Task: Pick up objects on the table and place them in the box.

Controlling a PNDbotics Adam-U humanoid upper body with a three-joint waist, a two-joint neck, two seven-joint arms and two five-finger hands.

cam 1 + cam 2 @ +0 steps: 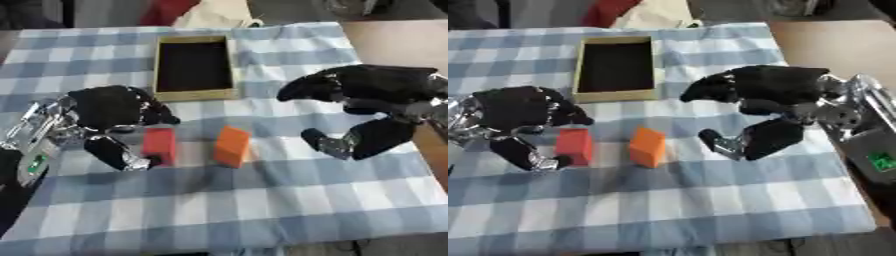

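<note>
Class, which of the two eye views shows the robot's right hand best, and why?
The right eye view: the right hand shows whole, along with its silver wrist and forearm. In the left eye view the same hand sits against the picture's right edge, so the wrist is cut off.

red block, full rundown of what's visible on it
The red block is a small plain box shape, matte, possibly foam or painted wood. It stands upright on the blue checked cloth, left of the orange block and apart from it, in front of the box. The left hand brackets it: curled fingers just behind its top, thumb beside its lower left edge. Whether either actually touches it is unclear; it is not lifted.
</note>
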